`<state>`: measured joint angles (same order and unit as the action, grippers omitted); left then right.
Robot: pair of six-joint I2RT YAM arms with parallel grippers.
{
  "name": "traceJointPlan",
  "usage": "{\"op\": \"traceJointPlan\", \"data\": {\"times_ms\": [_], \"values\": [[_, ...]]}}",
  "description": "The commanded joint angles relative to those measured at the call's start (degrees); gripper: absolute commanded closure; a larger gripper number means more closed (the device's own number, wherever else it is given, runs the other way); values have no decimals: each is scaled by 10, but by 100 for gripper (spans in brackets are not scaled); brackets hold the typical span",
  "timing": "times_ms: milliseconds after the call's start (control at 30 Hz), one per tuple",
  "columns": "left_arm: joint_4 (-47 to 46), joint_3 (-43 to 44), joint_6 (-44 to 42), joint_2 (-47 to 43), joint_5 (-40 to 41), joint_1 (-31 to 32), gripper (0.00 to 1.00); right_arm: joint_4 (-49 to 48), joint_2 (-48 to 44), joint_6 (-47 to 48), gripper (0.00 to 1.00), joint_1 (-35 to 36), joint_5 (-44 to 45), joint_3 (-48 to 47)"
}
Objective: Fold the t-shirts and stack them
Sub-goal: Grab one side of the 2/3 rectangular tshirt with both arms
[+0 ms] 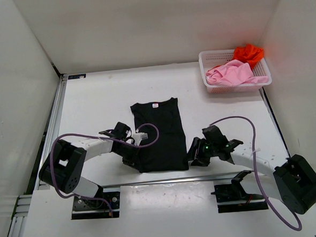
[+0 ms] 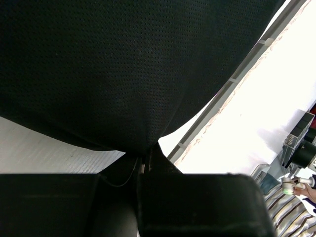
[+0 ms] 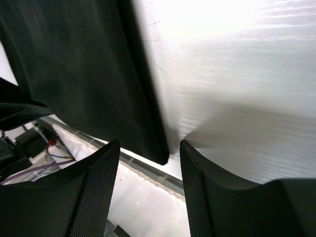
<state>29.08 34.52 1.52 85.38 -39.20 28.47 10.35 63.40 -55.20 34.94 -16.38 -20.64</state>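
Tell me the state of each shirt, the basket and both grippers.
black t-shirt: flat on the table, sides folded in.
basket: upright, holding two shirts.
pink t-shirt: crumpled in the basket.
orange-red t-shirt: crumpled in the basket.
left gripper: shut on the black t-shirt's near edge.
right gripper: open at its near right corner.

High above and behind the near edge of the table, looking down and forward, taking in the whole surface and the basket at the far right corner. On the left wrist, pressed close to the near left corner of the black t-shirt. On the right wrist, equally close, facing its near right corner. Shared by all three: that near hem.
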Motion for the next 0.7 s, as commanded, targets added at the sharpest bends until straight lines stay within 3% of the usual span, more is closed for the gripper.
{"op": "traceJointPlan", "data": {"times_ms": [0,167,433,567,667], "values": [[5,-10,-15,-9,36,-2,89,2,23,-9,42,7,7,26],[5,-10,-15,-14,36,-2,89,2,29,-29,41,51,2,33],[5,-10,-15,-20,36,-2,89,-12,36,-56,43,58,7,56],[5,-10,-15,-25,36,-2,89,-23,63,-51,57,64,7,36],[5,-10,-15,-25,36,-2,89,-23,74,-51,80,69,-2,31]]}}
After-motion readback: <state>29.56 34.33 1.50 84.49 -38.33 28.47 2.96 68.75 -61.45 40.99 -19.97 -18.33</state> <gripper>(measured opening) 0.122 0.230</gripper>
